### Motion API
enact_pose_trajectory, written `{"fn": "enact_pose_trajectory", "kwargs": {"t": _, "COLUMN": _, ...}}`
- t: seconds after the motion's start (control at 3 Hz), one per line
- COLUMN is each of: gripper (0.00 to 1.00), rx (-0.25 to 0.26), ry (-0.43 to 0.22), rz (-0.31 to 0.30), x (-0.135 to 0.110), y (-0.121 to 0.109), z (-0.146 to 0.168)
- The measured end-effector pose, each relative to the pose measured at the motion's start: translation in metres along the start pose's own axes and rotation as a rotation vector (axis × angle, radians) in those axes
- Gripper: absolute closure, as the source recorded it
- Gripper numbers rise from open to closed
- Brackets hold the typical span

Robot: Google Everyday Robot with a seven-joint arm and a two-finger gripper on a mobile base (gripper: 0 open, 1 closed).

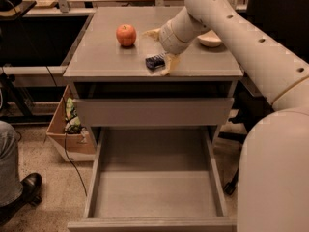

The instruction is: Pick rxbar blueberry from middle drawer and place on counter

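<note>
Rxbar blueberry [155, 61], dark blue, end effector [161, 49] beside

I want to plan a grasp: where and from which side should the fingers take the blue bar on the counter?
Probably grip the rxbar blueberry across its narrow width, on the two long edges, coming straight down from above: it lies flat on the counter, so no side offers height. The gripper hovers beside it, fingers open.
</note>
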State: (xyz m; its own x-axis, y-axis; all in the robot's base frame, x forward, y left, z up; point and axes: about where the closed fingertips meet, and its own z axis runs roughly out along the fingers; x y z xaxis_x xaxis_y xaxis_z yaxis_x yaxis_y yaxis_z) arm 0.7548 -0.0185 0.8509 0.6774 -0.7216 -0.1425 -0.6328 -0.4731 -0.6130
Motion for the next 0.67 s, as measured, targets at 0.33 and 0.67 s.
{"fn": "enact_pose_trajectory", "kwargs": {"t": 0.33, "gripper": 0.00, "rx": 0.000, "ry": 0.000, "rz": 0.000, "x": -0.0011, "y": -0.0047, "z": -0.0059}}
{"fn": "enact_pose_trajectory", "kwargs": {"t": 0.67, "gripper": 0.00, "rx": 0.000, "ry": 0.000, "rz": 0.000, "x": -0.0013, "y": -0.0052, "z": -0.0068}}
